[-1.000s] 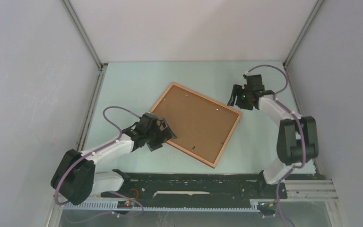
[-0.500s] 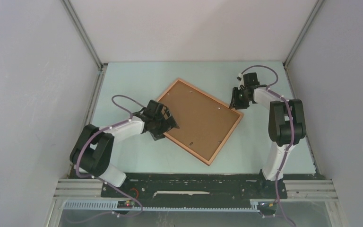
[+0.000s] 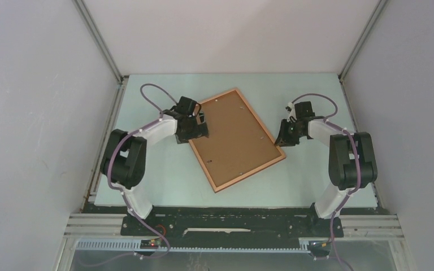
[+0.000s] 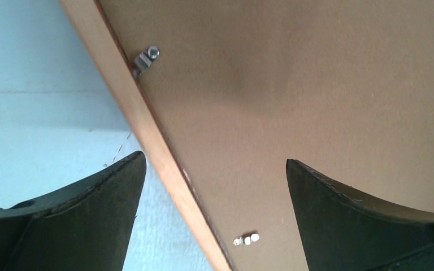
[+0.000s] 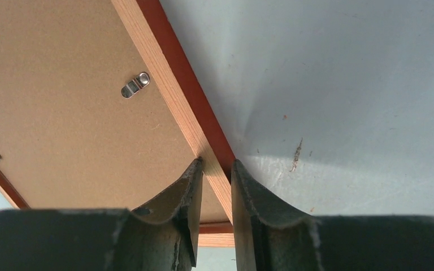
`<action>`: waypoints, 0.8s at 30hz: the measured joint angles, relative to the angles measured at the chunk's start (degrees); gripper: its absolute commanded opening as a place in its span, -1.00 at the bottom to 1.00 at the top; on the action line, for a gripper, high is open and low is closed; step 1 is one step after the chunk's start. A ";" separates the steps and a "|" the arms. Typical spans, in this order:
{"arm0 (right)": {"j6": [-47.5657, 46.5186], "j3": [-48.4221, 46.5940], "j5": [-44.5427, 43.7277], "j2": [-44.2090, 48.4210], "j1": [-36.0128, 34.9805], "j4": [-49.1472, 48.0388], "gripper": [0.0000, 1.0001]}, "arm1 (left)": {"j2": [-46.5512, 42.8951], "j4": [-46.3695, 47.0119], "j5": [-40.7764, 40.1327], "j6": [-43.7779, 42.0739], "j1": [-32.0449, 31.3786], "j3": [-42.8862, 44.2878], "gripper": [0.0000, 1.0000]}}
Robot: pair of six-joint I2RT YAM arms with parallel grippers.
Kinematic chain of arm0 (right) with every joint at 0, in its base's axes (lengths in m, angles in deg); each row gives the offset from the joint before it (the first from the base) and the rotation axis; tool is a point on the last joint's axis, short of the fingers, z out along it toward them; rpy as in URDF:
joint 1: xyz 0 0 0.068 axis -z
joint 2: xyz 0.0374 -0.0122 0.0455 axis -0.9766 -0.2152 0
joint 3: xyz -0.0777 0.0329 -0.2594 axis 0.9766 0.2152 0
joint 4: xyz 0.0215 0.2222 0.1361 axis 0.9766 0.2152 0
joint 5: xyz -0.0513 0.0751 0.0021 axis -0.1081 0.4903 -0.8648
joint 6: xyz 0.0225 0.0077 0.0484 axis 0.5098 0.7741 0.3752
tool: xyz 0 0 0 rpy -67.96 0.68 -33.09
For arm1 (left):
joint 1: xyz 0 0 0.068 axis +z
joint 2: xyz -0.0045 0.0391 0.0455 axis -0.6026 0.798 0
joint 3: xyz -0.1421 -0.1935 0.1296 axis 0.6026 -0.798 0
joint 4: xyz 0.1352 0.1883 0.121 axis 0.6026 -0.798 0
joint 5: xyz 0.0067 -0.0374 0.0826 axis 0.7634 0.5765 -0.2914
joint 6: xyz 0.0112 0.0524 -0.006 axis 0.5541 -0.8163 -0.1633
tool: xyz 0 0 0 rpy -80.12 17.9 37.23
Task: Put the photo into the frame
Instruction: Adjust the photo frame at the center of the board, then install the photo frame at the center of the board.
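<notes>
So the frame (image 4: 147, 127) is lying face down on the pale green bench (image 3: 169, 175), roughly in the middle and turned at an angle, with its brown backing board (image 3: 234, 138) facing up. Over on the left side, the left end effector (image 3: 199, 125) sits at the frame's left edge, spread as wide as it goes and not holding anything. In the left wrist view one of its dark fingers (image 4: 90, 214) hangs over bare bench and the other over the backing board, so the orange wooden rim runs diagonally through the gap between them without either finger touching it. You can also see two little metal turn clips along that edge, one near the top (image 4: 147, 59) and one lower down (image 4: 246, 239). Moving across to the right side, the right end effector (image 3: 283, 134) is down at the frame's right-hand corner area. Its fingers (image 5: 175, 209) are pulled in close with the rim sandwiched between them, one on the board side and one on the outer reddish side. It looks like a proper pinch on the rim, though from that angle I can't swear both pads are pressed tight. Another clip (image 5: 134, 84) shows on the board just inside that edge. The bench to the right of it has a few small marks.
</notes>
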 measured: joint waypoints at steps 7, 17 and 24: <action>0.13 0.48 1.33 -0.07 -0.02 -0.39 -0.33 | -13.90 -0.55 2.16 -0.85 -0.70 -9.20 0.87; 0.42 0.92 1.81 -0.07 -0.02 -0.96 -0.33 | -16.37 6.73 13.49 25.18 -3.21 -25.18 0.68; 0.44 1.07 1.95 -0.07 -0.02 -1.38 -0.34 | -16.04 9.60 11.02 36.54 -4.37 -25.40 0.29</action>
